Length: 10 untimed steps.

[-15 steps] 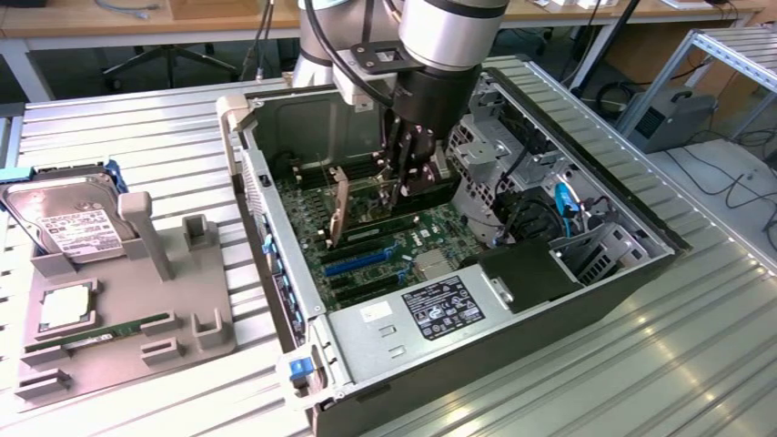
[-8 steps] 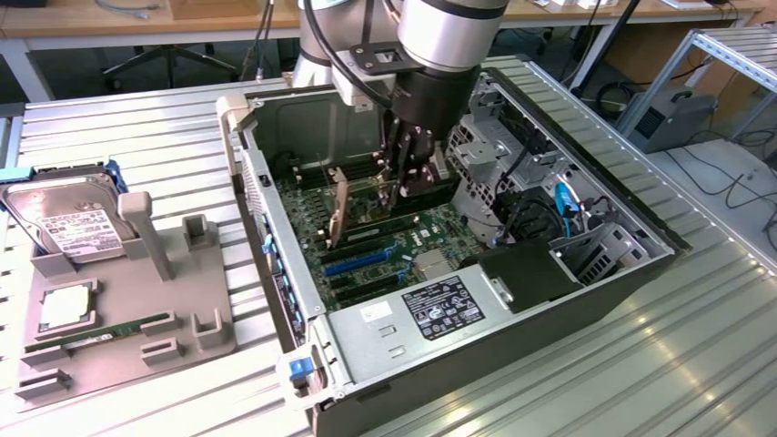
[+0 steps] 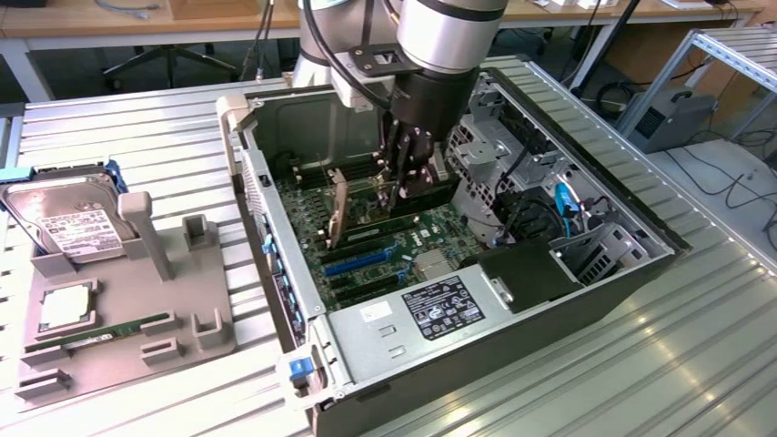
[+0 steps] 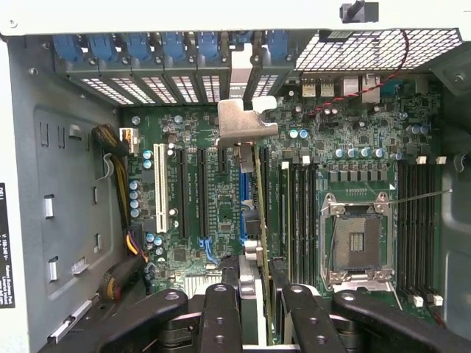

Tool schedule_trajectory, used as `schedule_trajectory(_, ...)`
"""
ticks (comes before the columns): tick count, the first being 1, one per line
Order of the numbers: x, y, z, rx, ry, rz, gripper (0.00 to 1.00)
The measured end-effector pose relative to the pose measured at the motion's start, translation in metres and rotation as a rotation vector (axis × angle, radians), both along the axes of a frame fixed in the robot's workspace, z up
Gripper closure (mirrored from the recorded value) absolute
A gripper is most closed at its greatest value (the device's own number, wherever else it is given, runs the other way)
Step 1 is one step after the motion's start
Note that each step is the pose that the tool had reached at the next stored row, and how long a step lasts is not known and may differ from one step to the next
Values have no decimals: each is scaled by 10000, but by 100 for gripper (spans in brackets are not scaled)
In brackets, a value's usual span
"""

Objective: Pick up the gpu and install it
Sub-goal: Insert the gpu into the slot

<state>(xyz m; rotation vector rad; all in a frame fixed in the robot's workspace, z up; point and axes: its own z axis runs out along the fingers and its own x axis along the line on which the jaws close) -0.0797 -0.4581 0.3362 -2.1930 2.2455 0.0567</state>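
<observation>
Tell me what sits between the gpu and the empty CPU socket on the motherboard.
In the wrist view, a row of black memory slots runs between the upright gpu and the CPU socket.

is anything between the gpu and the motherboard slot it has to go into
Nothing visible stands in the way. The gripper holds the gpu on edge inside the open computer case, right over the motherboard, with its silver bracket toward the case's rear slots.

Open PC case (image 3: 631, 238) w/ motherboard (image 4: 221, 213), PSU (image 3: 419, 314), hard drive (image 3: 67, 221) on grey fixture (image 3: 122, 319), RAM stick (image 3: 116, 330)
</observation>
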Motion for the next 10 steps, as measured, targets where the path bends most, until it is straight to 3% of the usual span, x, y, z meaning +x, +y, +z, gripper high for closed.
schedule_trajectory(10, -20, 0, -16, -2, 1, -1, 72)
